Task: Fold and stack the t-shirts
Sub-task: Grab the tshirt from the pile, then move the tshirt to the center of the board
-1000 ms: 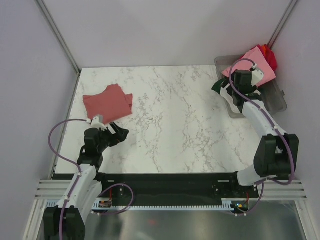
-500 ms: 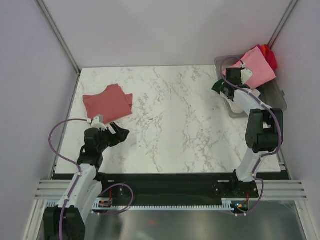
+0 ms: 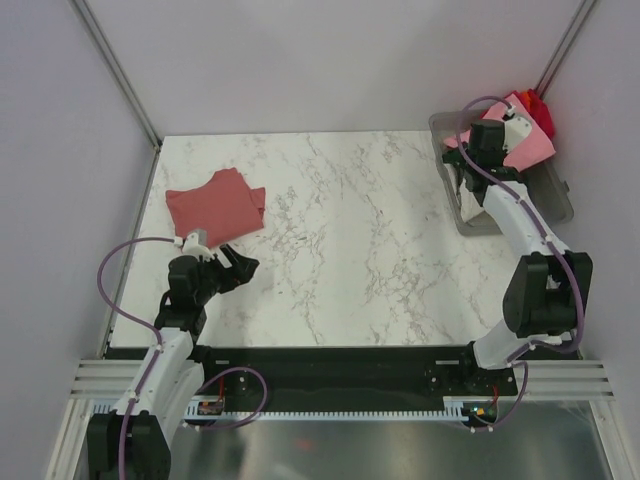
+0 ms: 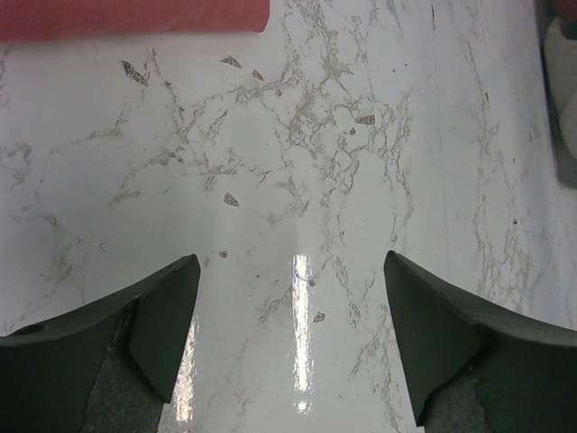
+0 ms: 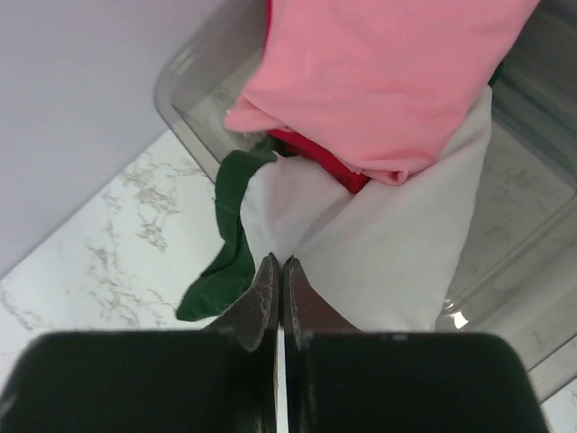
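A dusty brick-red t-shirt (image 3: 215,205) lies folded at the table's back left; its edge (image 4: 135,16) shows at the top of the left wrist view. Below it my left gripper (image 3: 243,265) hovers over bare marble, open and empty (image 4: 290,271). At the back right, my right gripper (image 3: 465,172) reaches into the clear bin (image 3: 555,200). Its jaws (image 5: 278,262) are shut on a pinch of the cream-white t-shirt (image 5: 379,253). That shirt's dark green sleeve hangs beside it over the bin's edge.
A pink garment (image 5: 388,81) lies on top of the pile in the bin (image 5: 194,81), with a bright red one (image 5: 325,162) under it. Grey walls close in the table on three sides. Marble stretches between the two arms.
My right gripper has gone from open to shut, pinching the white t-shirt, and its wrist has shifted over the bin. The left arm has not moved.
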Tool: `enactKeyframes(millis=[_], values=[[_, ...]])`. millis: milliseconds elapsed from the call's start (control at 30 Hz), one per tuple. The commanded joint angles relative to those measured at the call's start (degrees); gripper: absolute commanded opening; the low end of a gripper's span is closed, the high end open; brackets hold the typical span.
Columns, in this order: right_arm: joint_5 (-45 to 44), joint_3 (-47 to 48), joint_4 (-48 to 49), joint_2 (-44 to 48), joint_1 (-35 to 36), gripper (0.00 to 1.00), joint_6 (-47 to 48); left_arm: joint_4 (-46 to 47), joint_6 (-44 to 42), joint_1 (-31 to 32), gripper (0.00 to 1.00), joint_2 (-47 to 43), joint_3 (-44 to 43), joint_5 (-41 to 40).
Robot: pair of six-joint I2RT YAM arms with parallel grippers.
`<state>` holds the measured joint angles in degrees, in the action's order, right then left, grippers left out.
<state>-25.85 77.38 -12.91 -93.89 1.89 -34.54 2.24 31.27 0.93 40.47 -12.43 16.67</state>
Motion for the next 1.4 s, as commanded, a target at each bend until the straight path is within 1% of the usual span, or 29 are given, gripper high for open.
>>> enactKeyframes(millis=[0, 133, 267, 333, 367, 400, 433, 567, 633, 667, 733, 833, 933, 967, 1000, 1033, 1067, 1100, 1133, 1200, 1233, 1300, 1333, 1367], values=[[-0.17, 1.89, 2.71, 8.27, 1.88, 0.00, 2.99, 2.42, 0.73, -0.23, 0.90, -0.39, -1.64, 1.26], [2.72, 3.12, 2.62, 13.37, 3.47, 0.00, 3.52, 2.50, 0.73, -0.23, 0.90, -0.30, -1.64, 1.26], [6.68, 7.16, 1.31, 17.50, 5.75, 0.00, 4.22, 2.50, 0.73, -0.31, 0.90, -0.39, -1.72, 1.26], [11.50, 11.28, -0.18, 18.38, 6.72, 0.00, 3.61, 2.42, 0.73, -0.23, 0.90, -0.39, -1.64, 1.26], [13.61, 15.21, -0.80, 18.82, 7.16, 0.00, 2.91, 2.42, 0.73, -0.31, 0.90, -0.48, -1.55, 1.26], [18.68, 17.51, -2.54, 18.83, 7.34, 0.00, 2.21, 2.50, 0.73, -0.31, 0.90, -0.48, -1.55, 1.18], [20.81, 19.80, -3.35, 18.74, 7.60, 0.00, 1.77, 2.51, 0.81, -0.23, 0.90, -0.48, -1.64, 1.35], [31.89, 30.86, -4.76, 18.04, 8.83, 0.00, -3.58, 2.50, 0.73, -0.23, 0.90, -0.48, -1.55, 1.18], [36.36, 33.00, -4.85, 17.95, 9.01, 0.00, -5.26, 2.42, 0.81, -0.23, 0.90, -0.56, -1.55, 1.18], [37.18, 33.96, -4.76, 18.30, 9.01, 0.00, -5.97, 2.42, 0.81, -0.31, 0.90, -0.48, -1.55, 1.09], [37.80, 33.54, -5.02, 19.09, 9.01, 0.00, -6.67, 2.42, 0.73, -0.23, 0.90, -0.57, -1.55, 1.18], [35.96, 28.63, -5.02, 21.99, 8.92, 0.00, -6.76, 2.33, 0.73, -0.23, 0.90, -0.83, -1.55, 1.09], [36.12, 20.29, -5.20, 24.80, 9.01, 0.00, -7.55, 2.24, 0.64, -0.23, 0.90, -1.09, -1.46, 1.26], [37.17, 15.22, -5.11, 26.11, 8.92, 0.00, -7.64, 2.33, 0.64, -0.23, 0.90, -1.18, -1.46, 1.44], [37.62, 12.64, -5.20, 26.73, 9.01, 0.04, -7.64, 2.33, 0.55, -0.23, 0.90, -1.36, -1.46, 1.61], [37.62, 10.01, -5.20, 27.87, 9.09, 0.09, -7.47, 2.33, 0.55, -0.23, 0.90, -1.44, -1.37, 1.79], [37.54, 5.37, -5.20, 28.40, 9.01, 0.12, -7.21, 2.42, 0.55, -0.23, 0.90, -1.53, -1.37, 1.79], [37.88, 3.23, -5.20, 28.76, 9.01, 0.28, -6.77, 2.50, 0.55, -0.23, 0.90, -1.71, -1.29, 1.88], [38.50, 1.47, -5.20, 29.19, 8.92, 0.48, -5.55, 2.59, 0.55, -0.23, 0.90, -1.80, -1.20, 1.97], [40.69, -2.84, -5.46, 29.46, 9.01, 0.80, -4.05, 2.77, 0.55, -0.23, 0.91, -1.88, -1.11, 2.40], [41.31, -4.16, -5.46, 29.64, 9.01, 0.83, -3.52, 2.94, 0.55, -0.23, 0.93, -1.80, -1.02, 2.58], [41.32, -8.46, -5.37, 29.73, 9.09, 0.84, -1.49, 4.17, 0.64, -0.05, 0.96, -1.18, -0.93, 3.80], [39.84, -10.13, -5.03, 29.90, 9.27, 0.84, -1.23, 4.78, 0.81, 0.21, 0.96, 0.04, -1.11, 4.42], [39.12, -14.15, -3.46, 29.82, 9.71, 0.84, -0.62, 6.18, 0.81, 1.17, 0.96, 0.75, -1.20, 5.04]])
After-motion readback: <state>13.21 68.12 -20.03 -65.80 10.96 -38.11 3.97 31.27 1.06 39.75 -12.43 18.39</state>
